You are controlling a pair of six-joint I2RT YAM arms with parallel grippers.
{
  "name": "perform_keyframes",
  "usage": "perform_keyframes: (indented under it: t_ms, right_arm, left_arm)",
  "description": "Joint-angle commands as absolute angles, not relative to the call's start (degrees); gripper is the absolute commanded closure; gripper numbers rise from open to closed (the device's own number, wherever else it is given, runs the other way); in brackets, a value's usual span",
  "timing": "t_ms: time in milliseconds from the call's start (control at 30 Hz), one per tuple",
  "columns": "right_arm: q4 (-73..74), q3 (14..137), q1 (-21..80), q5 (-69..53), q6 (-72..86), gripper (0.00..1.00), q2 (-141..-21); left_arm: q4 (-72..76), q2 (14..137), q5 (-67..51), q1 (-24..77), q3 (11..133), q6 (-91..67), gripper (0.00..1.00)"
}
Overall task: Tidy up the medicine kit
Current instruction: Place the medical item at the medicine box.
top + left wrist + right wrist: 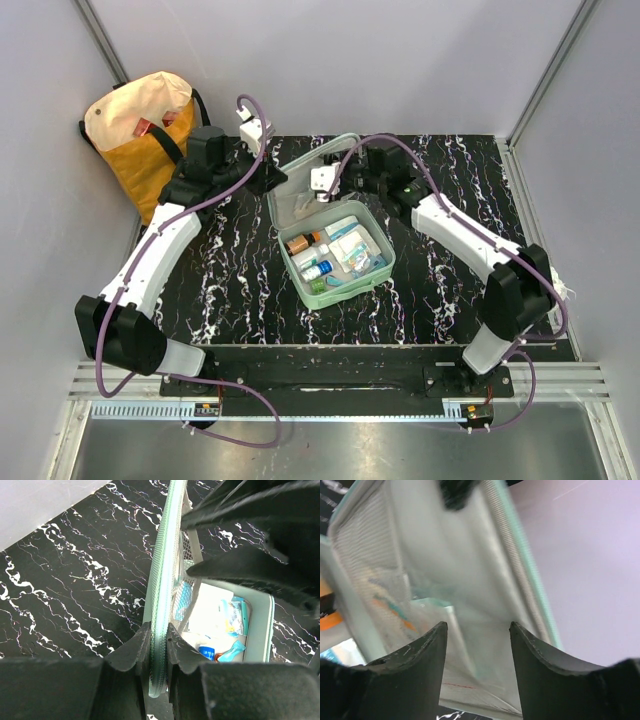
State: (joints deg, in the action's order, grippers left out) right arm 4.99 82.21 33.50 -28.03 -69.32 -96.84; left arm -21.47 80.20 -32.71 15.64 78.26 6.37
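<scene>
The mint-green medicine kit (386, 266) lies open mid-table, with its lid (296, 190) standing up at the back left. My left gripper (159, 635) is shut on the lid's zip rim (165, 555) and holds it upright. My right gripper (478, 630) is open with nothing between its fingers, close in front of the lid's pale lining (460, 555) and mesh pocket (367, 555). In the top view this right gripper (345, 183) hovers over the back of the case. Inside the base lie a brown bottle (300, 241), a blue-labelled bottle (318, 269) and white packets (355, 245).
A yellow-and-cream tote bag (140, 130) leans in the back left corner, beside the left arm. The black marbled tabletop (440, 300) is ringed by pale walls. The right arm's black fingers (240, 565) cross the upper right of the left wrist view.
</scene>
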Motion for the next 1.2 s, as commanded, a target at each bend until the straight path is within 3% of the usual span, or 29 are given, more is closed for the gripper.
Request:
perform_keyframes:
  t_ms: [0,33,67,133,233,567,933,1167]
  right_arm:
    - [-10.17,81.48,33.57,-27.77,-63.55,0.43,-91.15]
    - [-12.28,80.52,33.49,-27.77,-62.07,0.45,-90.88]
    - [-13.17,79.99,33.40,-27.60,-61.53,0.54,-90.62]
    - [-12.40,79.98,33.49,-27.77,-60.82,0.85,-90.97]
    - [-11.34,79.81,33.49,-27.33,-59.15,1.00,-92.19]
    - [-12.05,71.19,33.49,-31.19,-56.95,1.00,-86.75]
    - [-8.27,79.00,32.70,-30.85,-59.33,1.00,-95.97]
    - [3.69,79.12,32.69,-31.73,-60.64,1.00,-97.12]
  left_arm:
    - [-21.27,77.96,-33.58,15.56,78.66,6.06,0.90]
    - [-21.18,77.96,-33.57,15.56,78.58,5.98,0.90]
    - [-21.18,77.96,-33.75,15.56,78.57,5.98,0.90]
    - [-21.27,77.96,-33.58,15.56,78.49,5.98,0.90]
    - [-21.27,77.87,-33.57,15.56,78.49,5.89,0.90]
    - [-21.27,78.05,-33.48,15.56,78.57,6.15,0.90]
    - [-20.74,77.26,-35.15,15.56,77.96,6.68,0.90]
    - [-20.39,77.08,-34.54,15.56,77.70,6.86,0.90]
